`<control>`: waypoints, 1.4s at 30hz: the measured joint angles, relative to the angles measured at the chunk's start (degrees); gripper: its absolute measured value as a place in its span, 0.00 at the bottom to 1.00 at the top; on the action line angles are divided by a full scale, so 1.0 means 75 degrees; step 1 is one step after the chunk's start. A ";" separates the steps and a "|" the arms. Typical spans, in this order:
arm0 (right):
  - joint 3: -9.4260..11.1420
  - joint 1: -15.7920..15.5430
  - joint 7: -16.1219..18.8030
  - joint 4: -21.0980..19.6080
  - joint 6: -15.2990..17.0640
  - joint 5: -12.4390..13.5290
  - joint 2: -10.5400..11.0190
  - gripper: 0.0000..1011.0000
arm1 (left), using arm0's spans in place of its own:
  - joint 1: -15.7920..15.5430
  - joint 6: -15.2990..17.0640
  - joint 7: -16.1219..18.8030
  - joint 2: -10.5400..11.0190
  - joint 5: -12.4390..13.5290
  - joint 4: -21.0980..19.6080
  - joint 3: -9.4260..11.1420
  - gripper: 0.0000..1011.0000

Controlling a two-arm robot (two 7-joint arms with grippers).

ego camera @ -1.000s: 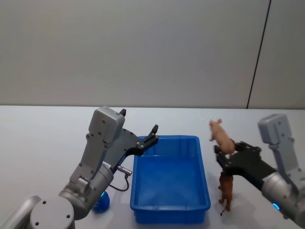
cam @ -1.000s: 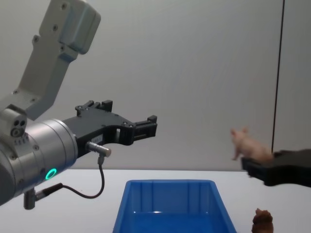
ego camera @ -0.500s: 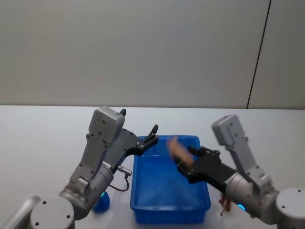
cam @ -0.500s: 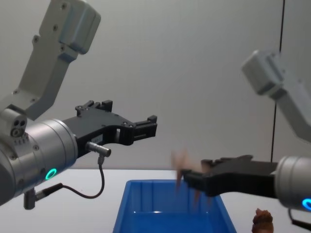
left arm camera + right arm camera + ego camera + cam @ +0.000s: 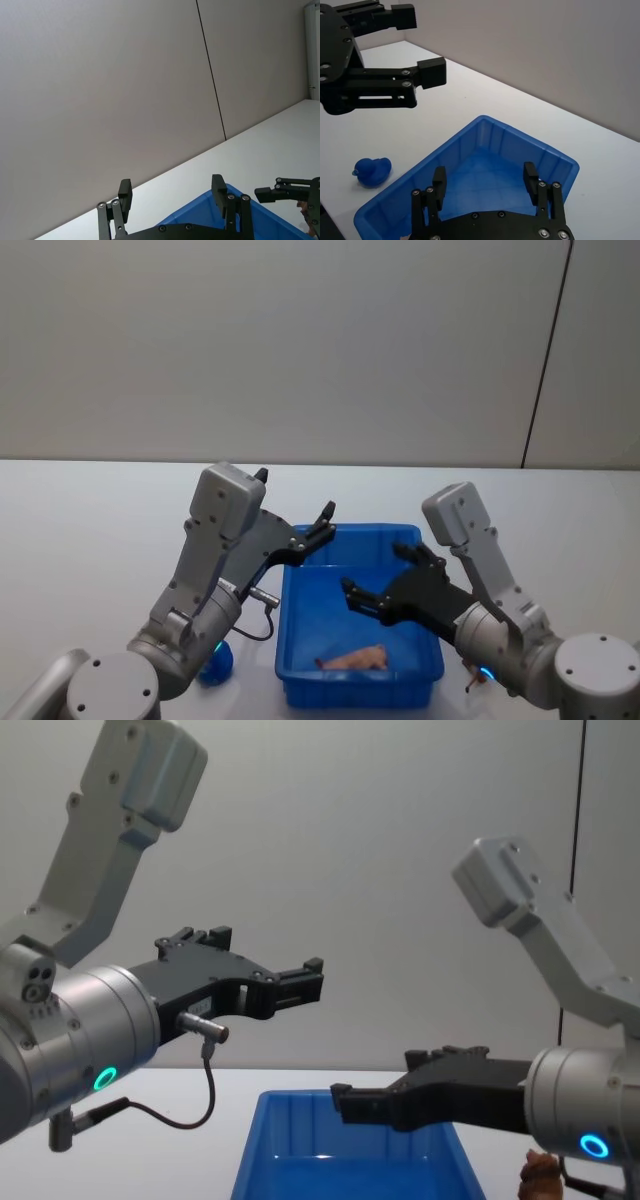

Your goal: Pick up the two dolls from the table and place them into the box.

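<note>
Blue duck (image 5: 213, 665) on the table (image 5: 90, 540), just left of the box's near corner. Left gripper (image 5: 295, 491) hangs above the box's left rim, fingers apart, holding nothing. Box (image 5: 360, 689) sits centre on the table. Pink doll (image 5: 355, 658) lies on its side on the box floor, near the front wall. Right gripper (image 5: 375, 568) is over the box interior, above the doll — fingers spread, empty. Brown doll (image 5: 540, 1175) stands on the table just right of the box, mostly hidden behind the right arm.
</note>
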 joint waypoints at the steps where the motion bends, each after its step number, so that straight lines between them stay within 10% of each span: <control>1: 0.0004 -0.0015 -0.0039 -0.0011 -0.0014 0.0011 0.0003 0.92 | 0.0000 0.0000 0.0000 0.0000 0.0000 0.0000 0.0000 0.99; 23: 0.0519 -0.1109 -0.1314 -0.0989 -0.0015 0.1009 0.0817 0.99 | 0.0000 0.0000 0.0000 0.0000 0.0000 0.0000 0.0000 0.99; 42: 0.0753 -0.1407 -0.1811 -0.0808 0.0389 0.1387 0.1061 0.99 | 0.0000 0.0000 0.0000 0.0001 0.0000 0.0000 0.0000 0.99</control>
